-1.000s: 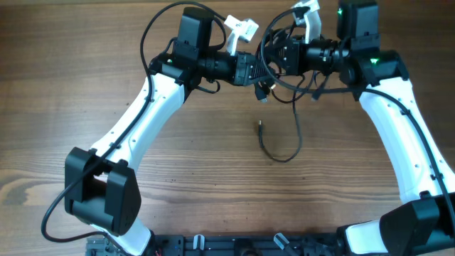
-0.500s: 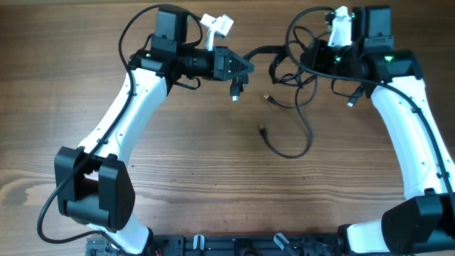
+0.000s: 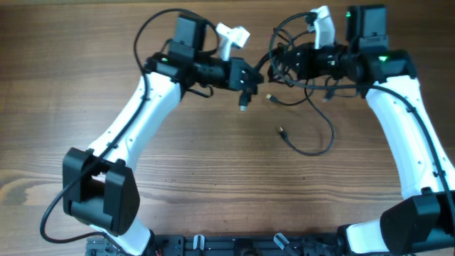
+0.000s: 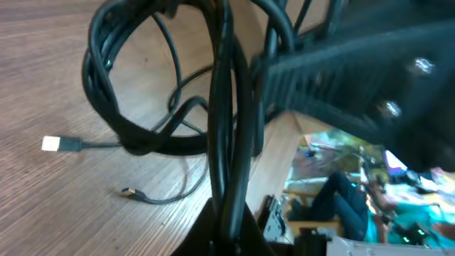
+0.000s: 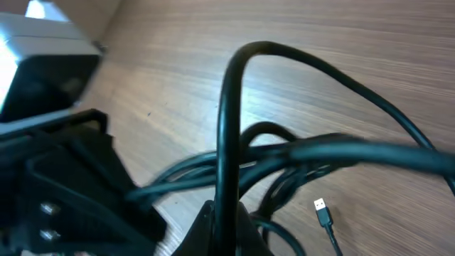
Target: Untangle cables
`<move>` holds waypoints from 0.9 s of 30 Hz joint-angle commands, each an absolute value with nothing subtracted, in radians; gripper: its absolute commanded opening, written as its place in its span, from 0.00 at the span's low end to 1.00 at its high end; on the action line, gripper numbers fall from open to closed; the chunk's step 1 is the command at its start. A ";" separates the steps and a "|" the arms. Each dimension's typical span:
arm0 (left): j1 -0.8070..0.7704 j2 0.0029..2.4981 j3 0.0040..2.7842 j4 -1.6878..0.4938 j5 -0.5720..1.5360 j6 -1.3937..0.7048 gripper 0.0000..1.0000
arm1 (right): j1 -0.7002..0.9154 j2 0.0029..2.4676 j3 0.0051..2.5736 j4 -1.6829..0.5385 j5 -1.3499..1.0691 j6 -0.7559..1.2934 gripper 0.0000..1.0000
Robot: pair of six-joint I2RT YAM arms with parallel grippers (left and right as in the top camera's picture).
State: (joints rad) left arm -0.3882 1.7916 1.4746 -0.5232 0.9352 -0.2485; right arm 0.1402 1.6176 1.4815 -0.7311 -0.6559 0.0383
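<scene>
The cables (image 3: pixel 295 71) are a tangle of thin black cords held above the wooden table between my two grippers at the back. My left gripper (image 3: pixel 250 74) is shut on cable strands (image 4: pixel 226 142) that rise from its jaws. My right gripper (image 3: pixel 284 60) is shut on one cable (image 5: pixel 226 142) that arches up over the knot. A loose cord hangs down and loops on the table (image 3: pixel 313 146), ending in a small plug (image 3: pixel 282 131). A short plug end dangles below my left gripper (image 3: pixel 243 105). Silver-tipped plugs show in the left wrist view (image 4: pixel 51 144) and the right wrist view (image 5: pixel 321 210).
The wooden table (image 3: pixel 213 178) stretches bare toward the front. The white arms (image 3: pixel 135 128) (image 3: pixel 409 128) flank the middle, with their own thicker black wires looping above the wrists. A dark rail (image 3: pixel 234 245) runs along the front edge.
My left gripper moved right and my right gripper moved left, closing the gap between them. The stretched tangle has slackened and the loop on the table shifted right.
</scene>
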 commanded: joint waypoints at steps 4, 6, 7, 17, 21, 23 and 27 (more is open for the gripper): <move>-0.402 1.767 1.486 -0.454 0.833 -0.304 0.04 | 0.182 1.542 1.481 -0.723 -0.845 0.002 0.04; -0.402 1.768 1.487 -0.438 0.832 -0.304 0.04 | 0.206 1.535 1.481 -0.735 -0.866 0.003 0.04; -0.402 1.768 1.487 -0.429 0.831 -0.304 0.04 | 0.229 1.533 1.481 -0.746 -0.866 0.003 0.04; -0.402 1.768 1.487 -0.424 0.826 -0.295 0.04 | 0.357 1.531 1.481 -0.759 -0.791 0.016 0.14; -0.402 1.768 1.486 -0.419 0.920 -0.254 0.04 | 0.352 1.531 1.481 -0.721 -0.657 0.138 0.39; -0.403 1.768 1.487 -0.419 0.975 -0.239 0.04 | 0.352 1.531 1.481 -0.678 -0.643 0.165 0.49; -0.425 1.768 1.486 -0.419 0.999 -0.239 0.04 | 0.352 1.531 1.481 -0.632 -0.624 0.224 0.58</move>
